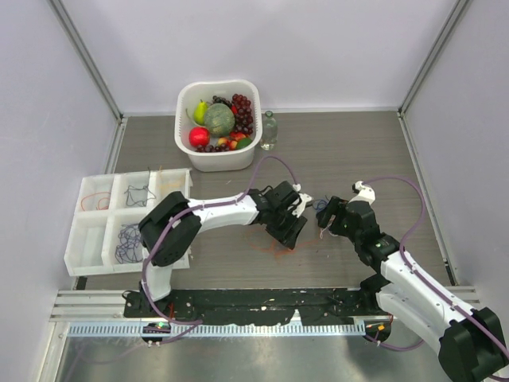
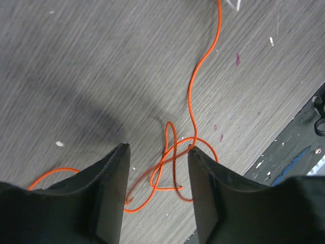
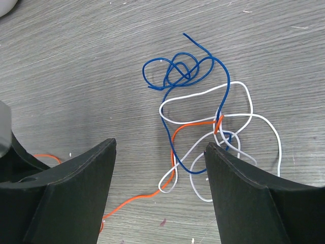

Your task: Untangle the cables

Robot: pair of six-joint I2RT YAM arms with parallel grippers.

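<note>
Bare tabletop (image 1: 358,151) beside cables (image 3: 219,122); basket (image 1: 216,165) behind.

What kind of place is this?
Probably a robot practice booth: white walls close in one table, a left arm and right arm are bolted at its near edge, and a sorting tray holds cables.

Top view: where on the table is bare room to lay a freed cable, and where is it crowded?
Bare: the far right of the table, bordered by the bottle, the side wall and the right arm; also the strip between fruit basket and left arm. Crowded: the centre, where the cables lie tangled between both arms.
</note>
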